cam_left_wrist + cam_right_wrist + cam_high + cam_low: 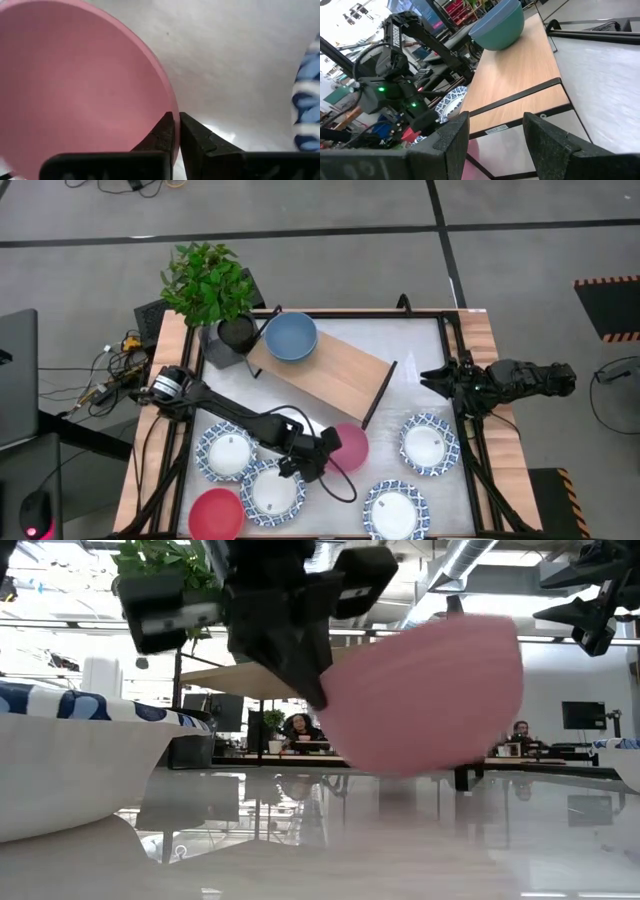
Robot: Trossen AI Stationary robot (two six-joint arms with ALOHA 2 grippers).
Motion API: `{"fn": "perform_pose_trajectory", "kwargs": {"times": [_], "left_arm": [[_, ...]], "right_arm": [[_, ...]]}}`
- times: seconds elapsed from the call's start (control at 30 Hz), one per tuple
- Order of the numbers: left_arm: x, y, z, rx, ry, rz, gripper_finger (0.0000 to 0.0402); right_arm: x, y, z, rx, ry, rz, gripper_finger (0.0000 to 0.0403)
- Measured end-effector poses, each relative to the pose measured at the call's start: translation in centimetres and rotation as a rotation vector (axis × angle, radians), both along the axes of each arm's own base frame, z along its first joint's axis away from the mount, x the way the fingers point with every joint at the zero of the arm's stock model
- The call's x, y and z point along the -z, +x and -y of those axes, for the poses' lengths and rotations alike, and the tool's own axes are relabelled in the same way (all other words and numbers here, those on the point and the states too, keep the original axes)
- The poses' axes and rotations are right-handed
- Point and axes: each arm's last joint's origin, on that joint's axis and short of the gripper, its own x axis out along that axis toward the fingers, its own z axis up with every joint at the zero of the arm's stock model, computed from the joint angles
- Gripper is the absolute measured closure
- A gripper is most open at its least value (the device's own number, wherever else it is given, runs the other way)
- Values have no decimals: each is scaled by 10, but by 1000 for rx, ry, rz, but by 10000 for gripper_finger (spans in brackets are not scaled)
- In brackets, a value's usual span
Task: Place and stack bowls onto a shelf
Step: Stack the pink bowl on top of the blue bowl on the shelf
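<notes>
- Pink bowl [352,445] sits near the middle of the tabletop [420,350], just at the 7 o'clock side of the shelf's near end, tilted in the low view with one side lifted off the surface.
- Left hand [176,131] is pinched tight on the bowl's rim at the bowl's 9 o'clock edge, one finger inside the wall and one outside.
- Judging by its look, the bowl is rigid, smooth plastic or glazed ware: probably light, stiff, and slippery at the lip, so a one-sided rim pinch may let it swing or slide.
- A hold deeper on the wall would likely be steadier than the very lip.
- Shelf [330,370] lies at 11 o'clock of the bowl, with a blue bowl [291,337] already on its far end; the bare plank beside it looks like the free spot.
- White patterned bowls [271,492] crowd the 7 o'clock side, so the lift needs care.
- Right hand [492,140] waits partly open at the tabletop's 3 o'clock edge, holding nothing.
</notes>
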Motion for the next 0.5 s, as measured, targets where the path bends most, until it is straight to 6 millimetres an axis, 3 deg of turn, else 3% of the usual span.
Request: {"fn": "perform_pose_trajectory", "kwargs": {"times": [0.33, 0.5], "left_arm": [[-31, -5, 8, -112, -163, -178, 401], [-62, -9, 10, -180, -234, -283, 401]], "right_arm": [[0, 0, 0, 0, -1, -3, 191], [0, 0, 0, 0, -4, -3, 191]]}}
